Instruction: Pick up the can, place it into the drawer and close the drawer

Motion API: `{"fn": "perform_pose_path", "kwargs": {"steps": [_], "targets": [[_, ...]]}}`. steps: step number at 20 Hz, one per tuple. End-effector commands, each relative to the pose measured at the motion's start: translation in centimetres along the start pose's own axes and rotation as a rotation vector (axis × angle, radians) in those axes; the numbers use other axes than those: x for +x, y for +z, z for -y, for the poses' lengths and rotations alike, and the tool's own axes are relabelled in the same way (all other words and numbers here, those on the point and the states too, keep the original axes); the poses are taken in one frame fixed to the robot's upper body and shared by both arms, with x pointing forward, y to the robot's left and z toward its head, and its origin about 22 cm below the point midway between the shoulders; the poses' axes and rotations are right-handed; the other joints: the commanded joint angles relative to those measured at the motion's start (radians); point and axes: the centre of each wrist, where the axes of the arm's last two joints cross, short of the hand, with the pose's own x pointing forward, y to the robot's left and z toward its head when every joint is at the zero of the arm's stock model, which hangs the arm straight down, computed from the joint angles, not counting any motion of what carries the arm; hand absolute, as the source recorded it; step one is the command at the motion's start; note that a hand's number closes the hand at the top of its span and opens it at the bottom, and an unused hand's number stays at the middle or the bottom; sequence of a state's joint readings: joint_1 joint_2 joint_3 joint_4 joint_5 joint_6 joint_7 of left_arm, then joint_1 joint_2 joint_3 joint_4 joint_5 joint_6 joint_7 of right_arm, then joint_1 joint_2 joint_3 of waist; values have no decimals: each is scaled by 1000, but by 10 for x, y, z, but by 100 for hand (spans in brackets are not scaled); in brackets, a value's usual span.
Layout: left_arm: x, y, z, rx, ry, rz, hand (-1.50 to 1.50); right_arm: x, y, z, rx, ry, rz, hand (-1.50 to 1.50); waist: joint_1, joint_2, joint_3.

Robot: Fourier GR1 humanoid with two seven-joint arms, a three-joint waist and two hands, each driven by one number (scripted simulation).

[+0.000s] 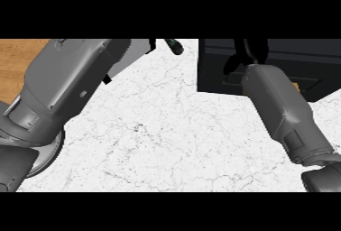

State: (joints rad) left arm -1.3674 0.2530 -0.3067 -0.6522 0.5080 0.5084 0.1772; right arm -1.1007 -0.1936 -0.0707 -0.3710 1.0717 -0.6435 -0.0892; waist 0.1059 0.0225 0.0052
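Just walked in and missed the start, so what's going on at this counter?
The robot's right forearm reaches up over the black drawer unit at the far right of the white counter. Its right hand is dark against the unit, so its fingers can't be read. The left hand shows only as dark fingers at the top edge. No can is visible.

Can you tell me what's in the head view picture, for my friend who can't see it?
Two big grey robot arms reach up across a white marble counter. The right hand is over a black drawer at the top right. The left hand shows only as dark fingers at the top edge. No can is visible.
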Motion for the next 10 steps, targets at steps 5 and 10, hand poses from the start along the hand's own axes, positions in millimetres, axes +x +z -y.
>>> {"fn": "perform_pose_path", "kwargs": {"steps": [5, 10], "targets": [[-5, 7, -17, -22, 16, 3, -150, 28, -37, 33, -133, -182, 9, -150, 22, -2, -3], [-5, 11, -36, -3, 7, 6, -150, 28, -35, 29, -125, -222, 35, -150, 0, -12, -3]]}}
